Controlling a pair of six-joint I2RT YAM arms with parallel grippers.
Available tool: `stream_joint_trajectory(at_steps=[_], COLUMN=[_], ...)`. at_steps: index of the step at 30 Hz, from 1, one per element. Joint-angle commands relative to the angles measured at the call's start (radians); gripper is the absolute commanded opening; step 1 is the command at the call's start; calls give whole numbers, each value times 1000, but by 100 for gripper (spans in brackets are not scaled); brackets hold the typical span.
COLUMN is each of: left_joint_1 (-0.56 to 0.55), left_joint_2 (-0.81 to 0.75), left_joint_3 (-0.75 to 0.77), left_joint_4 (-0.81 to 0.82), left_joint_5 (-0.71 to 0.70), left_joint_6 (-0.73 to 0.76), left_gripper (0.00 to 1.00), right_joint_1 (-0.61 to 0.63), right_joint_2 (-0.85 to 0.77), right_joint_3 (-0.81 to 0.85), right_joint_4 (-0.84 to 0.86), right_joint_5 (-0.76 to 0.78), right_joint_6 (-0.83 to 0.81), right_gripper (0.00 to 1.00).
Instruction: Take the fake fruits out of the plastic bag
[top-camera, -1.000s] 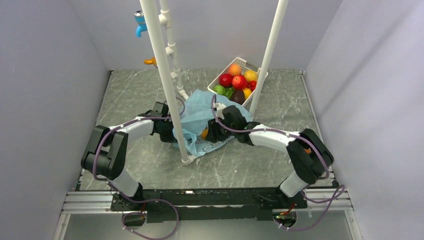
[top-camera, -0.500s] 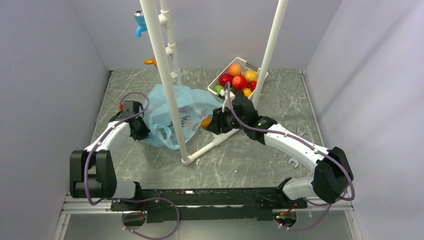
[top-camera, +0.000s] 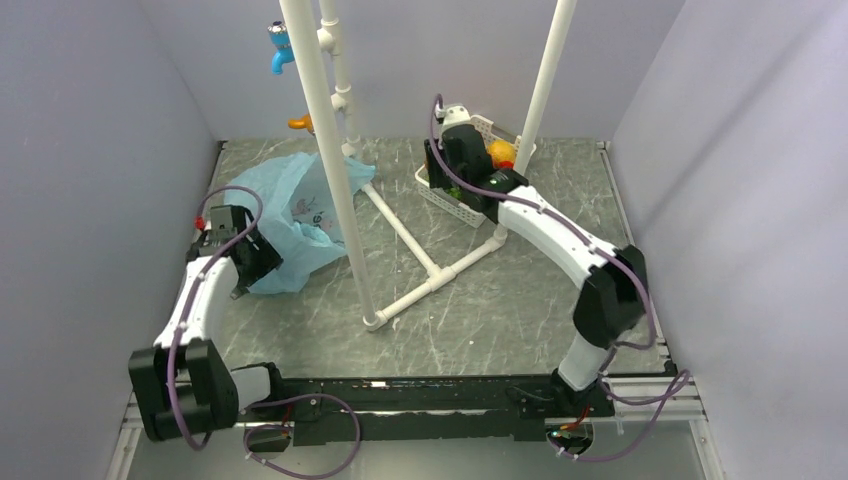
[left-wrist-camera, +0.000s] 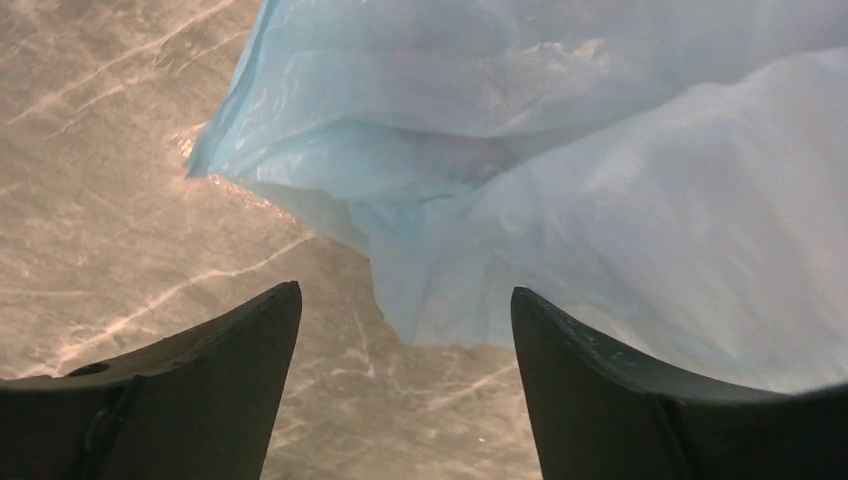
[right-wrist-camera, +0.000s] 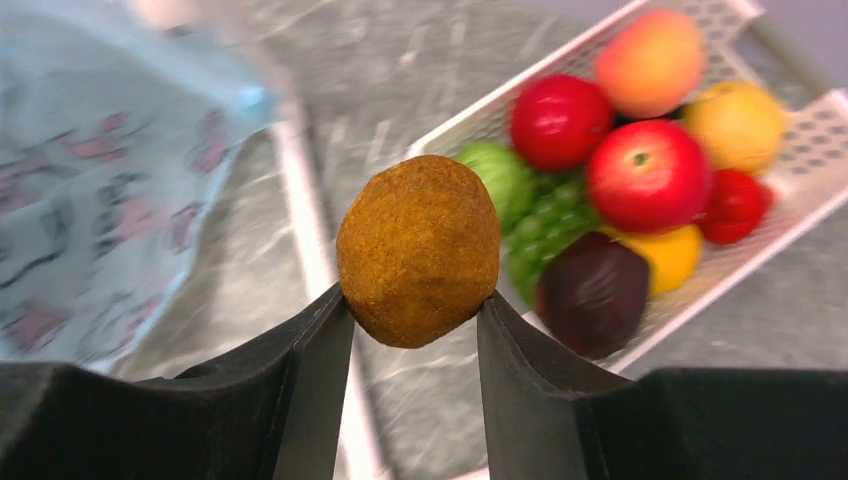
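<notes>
Right wrist view: we see our right gripper (right-wrist-camera: 412, 298) pinching an orange-brown fake fruit (right-wrist-camera: 418, 245); left wrist view: our left gripper (left-wrist-camera: 405, 290) spread wide at the plastic bag (left-wrist-camera: 600, 150).

Plastic bag (top-camera: 290, 215): light blue, pink-and-black print. Fake fruit (right-wrist-camera: 418, 250): brownish orange. Basket (right-wrist-camera: 815, 135): white. Pipe frame (top-camera: 337, 180): white. Tabletop (top-camera: 520, 300): grey, white-veined marble pattern.

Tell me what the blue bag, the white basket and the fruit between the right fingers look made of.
Plastic bag: thin translucent film, crinkled, faintly glossy. Basket: stiff white moulded plastic, perforated walls. Orange-brown fruit: matte, finely pitted skin; likely foam or painted plastic, unclear which.
</notes>
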Motion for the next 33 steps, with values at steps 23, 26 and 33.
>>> stream_joint_trajectory(at_steps=[23, 26, 33], left_joint_1=[2, 1, 1], left_joint_2=[-636, -656, -639], left_joint_3=[183, 232, 466], left_joint_4=[-222, -239, -344], left_joint_5=[592, 593, 503], left_joint_6=[125, 119, 178], left_gripper=[99, 99, 99], right_joint_1=[-135, -134, -121], right_joint_2=[455, 462, 404], right_joint_3=[434, 450, 468], right_joint_4=[-338, -352, -404], right_joint_5=[122, 123, 106], right_joint_6=[-127, -132, -118], right_gripper=[47, 62, 78])
